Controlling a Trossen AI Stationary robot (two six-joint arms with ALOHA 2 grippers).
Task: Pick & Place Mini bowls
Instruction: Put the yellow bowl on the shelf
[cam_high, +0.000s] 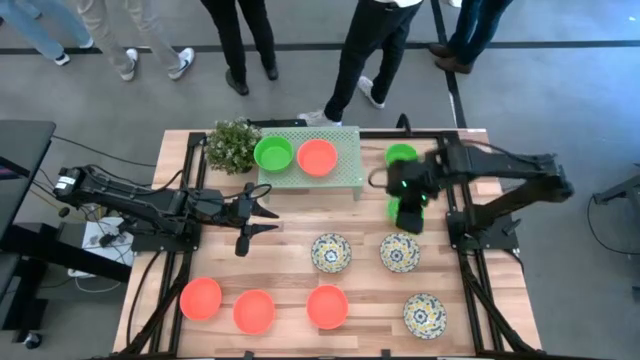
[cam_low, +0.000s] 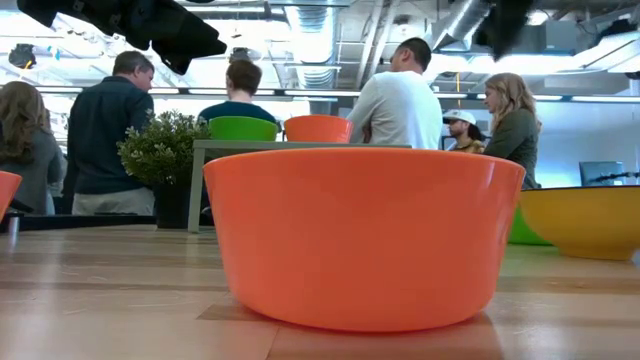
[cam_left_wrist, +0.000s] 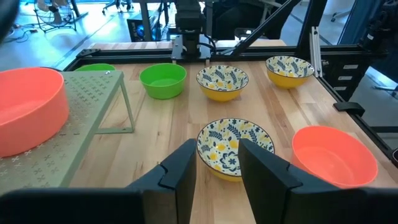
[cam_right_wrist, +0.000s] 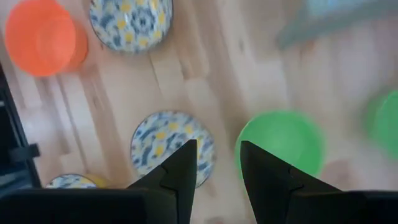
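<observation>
Mini bowls lie about the table. A green bowl (cam_high: 273, 153) and an orange one (cam_high: 317, 157) sit on the pale green stand (cam_high: 345, 178). Three orange bowls (cam_high: 254, 311) stand along the near edge, and three floral bowls (cam_high: 330, 252) right of middle. My right gripper (cam_high: 408, 215) hovers open over a green bowl (cam_right_wrist: 280, 143), with a floral bowl (cam_right_wrist: 171, 146) beside it. Another green bowl (cam_high: 400, 155) sits farther back. My left gripper (cam_high: 262, 212) is open left of middle and points at a floral bowl (cam_left_wrist: 235, 146).
A small bushy plant (cam_high: 232, 146) stands at the stand's left end. Black frame rails (cam_high: 470, 270) run along the table's sides. Several people stand beyond the far edge (cam_low: 400, 100). In the low view an orange bowl (cam_low: 365, 235) fills the foreground.
</observation>
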